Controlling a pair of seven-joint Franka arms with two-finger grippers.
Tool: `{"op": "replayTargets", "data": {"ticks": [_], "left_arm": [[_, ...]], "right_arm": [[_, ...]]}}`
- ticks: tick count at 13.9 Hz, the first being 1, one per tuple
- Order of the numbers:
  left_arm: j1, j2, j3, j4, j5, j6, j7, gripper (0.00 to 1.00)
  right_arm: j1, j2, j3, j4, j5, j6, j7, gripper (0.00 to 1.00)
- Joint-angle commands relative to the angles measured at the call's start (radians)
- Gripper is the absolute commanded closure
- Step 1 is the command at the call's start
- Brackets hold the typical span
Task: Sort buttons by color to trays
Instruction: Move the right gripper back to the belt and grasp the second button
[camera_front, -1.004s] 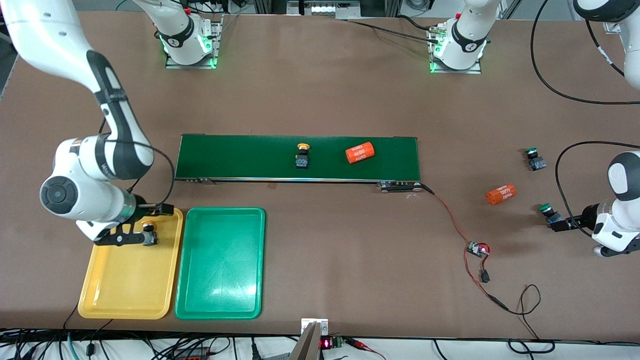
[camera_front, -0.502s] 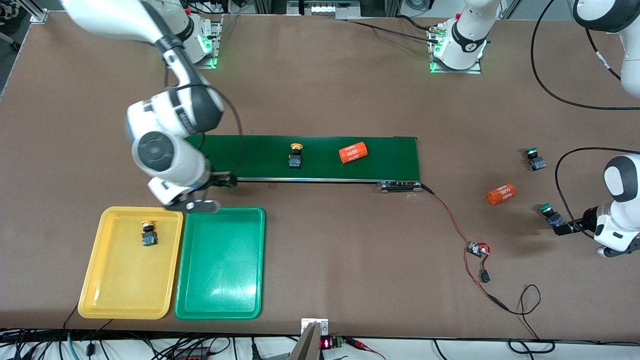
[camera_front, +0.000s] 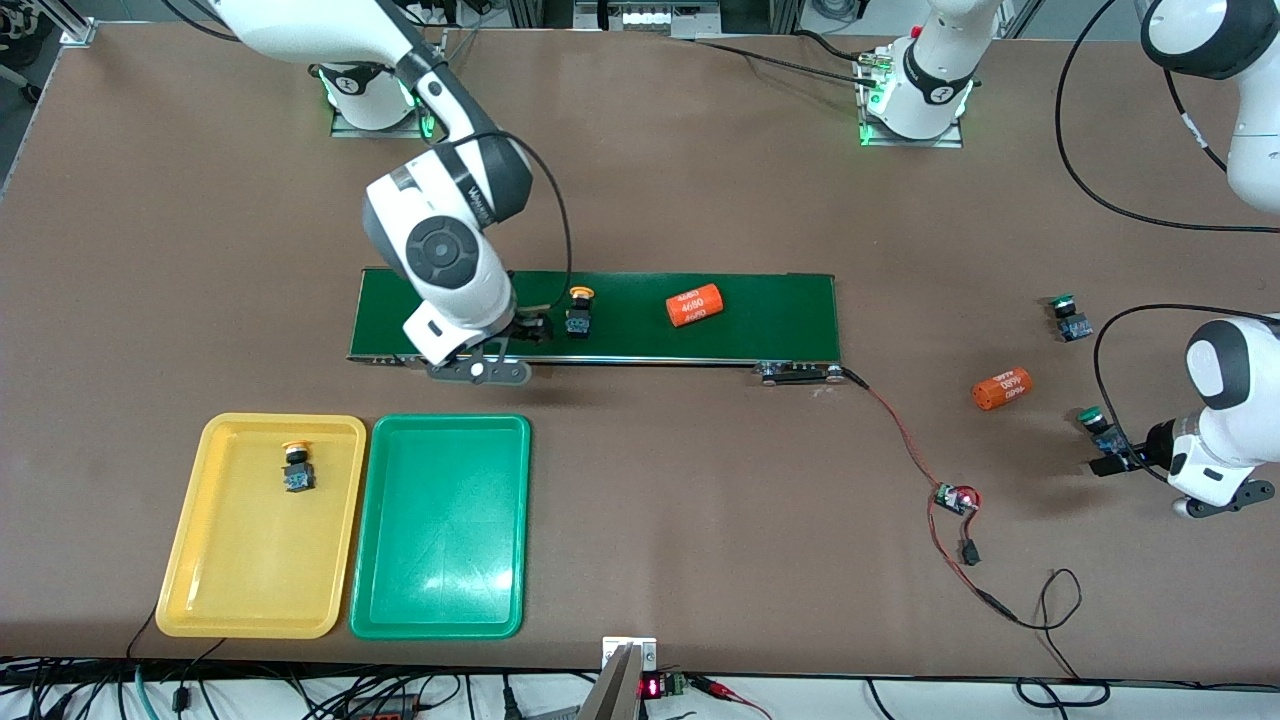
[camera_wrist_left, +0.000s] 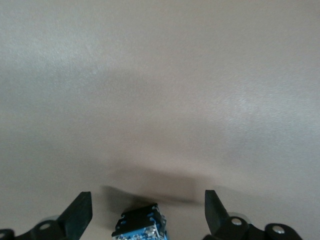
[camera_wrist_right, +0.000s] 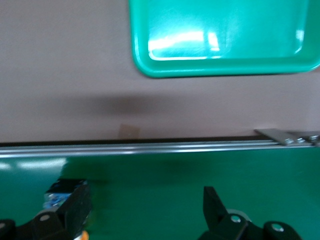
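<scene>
Yellow tray (camera_front: 190, 560): sits on the bench (camera_front: 700, 520) at the right arm's end, close to the front camera. One yellow-capped button (camera_front: 295, 468) already lies in its farther half.
Green tray (camera_front: 440, 600): just beside the yellow tray, toward the left arm's end. No button is in it.
Right gripper (camera_front: 530, 328): low over the conveyor belt (camera_front: 760, 310), near the belt's end at the right arm's side. Its fingers are spread wide with nothing between them.
Second yellow-capped button (camera_front: 578, 312): on the belt, just beside the right gripper toward the left arm's end. The right wrist view shows its body (camera_wrist_right: 56, 196) by the outside of one finger (camera_wrist_right: 75, 205), not in the gap, so my guess is a sideways shift comes before any closing. The cap shows farther from the front camera than the body; I cannot tell whether it stands or lies.
Orange cylinder (camera_front: 694, 304): on the belt, apart from the button. Not a task piece.
Green-capped buttons: one (camera_front: 1068, 318) farther from the front camera, one (camera_front: 1098, 428) nearer, both at the left arm's end.
Left gripper (camera_front: 1110, 458): down at the nearer green-capped button. Its fingers stand wide with the button's body (camera_wrist_left: 140, 225) between them, and no pad is seen touching it.
</scene>
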Motion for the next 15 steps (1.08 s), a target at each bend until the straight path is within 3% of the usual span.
{"op": "replayTargets", "data": {"ticks": [1, 2, 4, 6, 7, 15], "left_arm": [[0.002, 0.005, 0.004, 0.007, -0.017, -0.005, 0.016, 0.30], [0.004, -0.001, 0.004, -0.010, -0.017, -0.006, 0.014, 0.50], [0.007, -0.009, 0.004, -0.019, -0.015, -0.015, 0.014, 0.81], [0.007, -0.018, -0.004, -0.018, -0.015, -0.081, 0.092, 0.96], [0.007, -0.021, -0.009, -0.015, -0.018, -0.101, 0.131, 1.00], [0.005, -0.095, -0.091, -0.004, -0.018, -0.244, 0.143, 1.00]], "right_arm": [[0.040, -0.069, -0.008, -0.096, 0.007, 0.050, 0.043, 0.00], [0.060, -0.071, -0.008, -0.098, 0.009, 0.048, 0.074, 0.00], [0.089, -0.071, -0.008, -0.098, 0.009, 0.045, 0.103, 0.00], [0.102, -0.065, -0.008, -0.098, 0.009, 0.047, 0.106, 0.00], [0.108, -0.060, -0.008, -0.098, 0.009, 0.048, 0.109, 0.00], [0.103, 0.006, -0.017, -0.099, -0.006, 0.081, 0.118, 0.00]]}}
